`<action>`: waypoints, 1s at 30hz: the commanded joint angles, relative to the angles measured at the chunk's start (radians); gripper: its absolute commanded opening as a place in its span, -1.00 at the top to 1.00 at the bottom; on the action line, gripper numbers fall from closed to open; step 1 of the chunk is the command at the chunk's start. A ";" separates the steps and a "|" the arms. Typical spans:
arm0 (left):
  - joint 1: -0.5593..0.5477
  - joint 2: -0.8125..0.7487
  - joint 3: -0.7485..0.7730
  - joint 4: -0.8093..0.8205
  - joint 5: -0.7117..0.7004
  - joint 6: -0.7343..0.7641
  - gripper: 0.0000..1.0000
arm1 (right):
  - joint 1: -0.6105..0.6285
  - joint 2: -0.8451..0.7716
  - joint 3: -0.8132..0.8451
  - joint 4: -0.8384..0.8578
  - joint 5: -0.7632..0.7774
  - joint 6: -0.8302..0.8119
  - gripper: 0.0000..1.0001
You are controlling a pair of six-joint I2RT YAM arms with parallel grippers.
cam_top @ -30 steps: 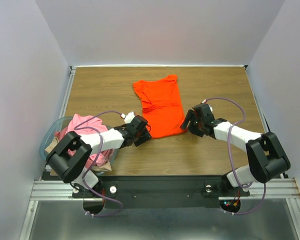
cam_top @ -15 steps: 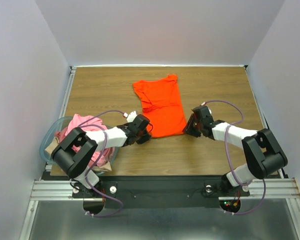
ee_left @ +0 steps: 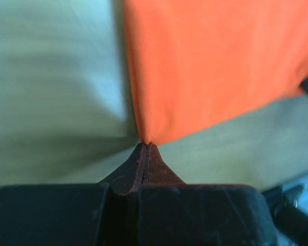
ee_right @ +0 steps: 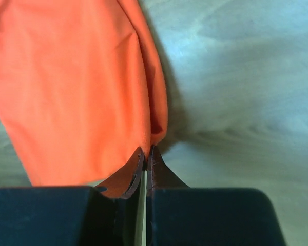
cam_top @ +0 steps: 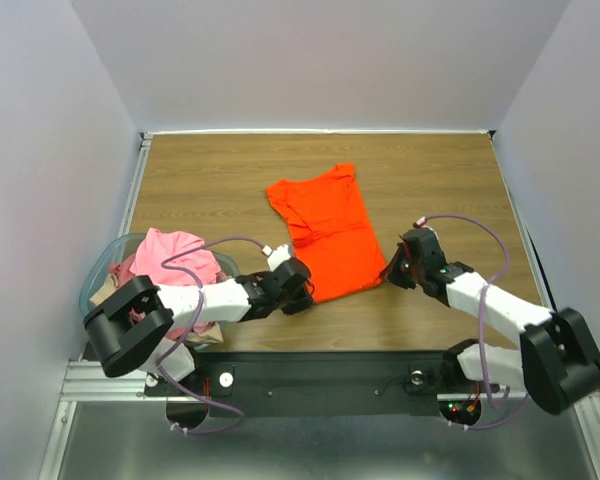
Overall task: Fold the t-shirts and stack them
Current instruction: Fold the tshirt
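An orange-red t-shirt (cam_top: 328,228) lies folded lengthwise on the wooden table, its hem toward the arms. My left gripper (cam_top: 306,297) is shut on the hem's near-left corner, and in the left wrist view the orange-red t-shirt (ee_left: 215,66) runs up from the pinched tips of the left gripper (ee_left: 146,144). My right gripper (cam_top: 390,272) is shut on the near-right corner; the right wrist view shows the orange-red t-shirt (ee_right: 77,87) gathered into the right gripper (ee_right: 147,149). A pink t-shirt (cam_top: 175,258) and a beige one (cam_top: 108,292) sit in the basket at left.
A clear bluish plastic basket (cam_top: 98,278) stands at the table's near-left corner, holding the other shirts. Grey walls close in the table (cam_top: 210,185) on three sides. A metal rail (cam_top: 330,378) runs along the near edge by the arm bases.
Both grippers closed on the hem corners of the orange-red t-shirt and drew it toward the near edge; the shirt has slid nearer and turned slightly.
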 commanded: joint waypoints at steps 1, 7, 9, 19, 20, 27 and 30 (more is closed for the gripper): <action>-0.104 -0.097 -0.034 -0.003 -0.005 -0.091 1.00 | 0.003 -0.145 -0.020 -0.104 0.029 -0.035 0.99; -0.247 -0.177 -0.018 -0.026 -0.032 -0.138 1.00 | 0.001 -0.355 -0.024 -0.244 -0.001 -0.034 0.99; -0.253 -0.175 0.011 -0.041 -0.038 -0.116 1.00 | 0.004 -0.380 -0.007 -0.262 -0.029 -0.041 0.99; -0.244 -0.244 0.157 -0.244 -0.225 -0.088 1.00 | 0.003 -0.262 0.241 -0.278 0.002 -0.100 0.99; -0.232 -0.256 0.166 -0.256 -0.242 -0.080 1.00 | 0.003 -0.213 0.299 -0.278 0.014 -0.107 0.99; -0.086 -0.302 0.231 -0.276 -0.264 0.038 1.00 | 0.001 -0.024 0.526 -0.276 0.041 -0.153 0.99; 0.006 -0.292 0.263 -0.278 -0.233 0.099 1.00 | 0.003 0.079 0.644 -0.276 0.038 -0.176 0.99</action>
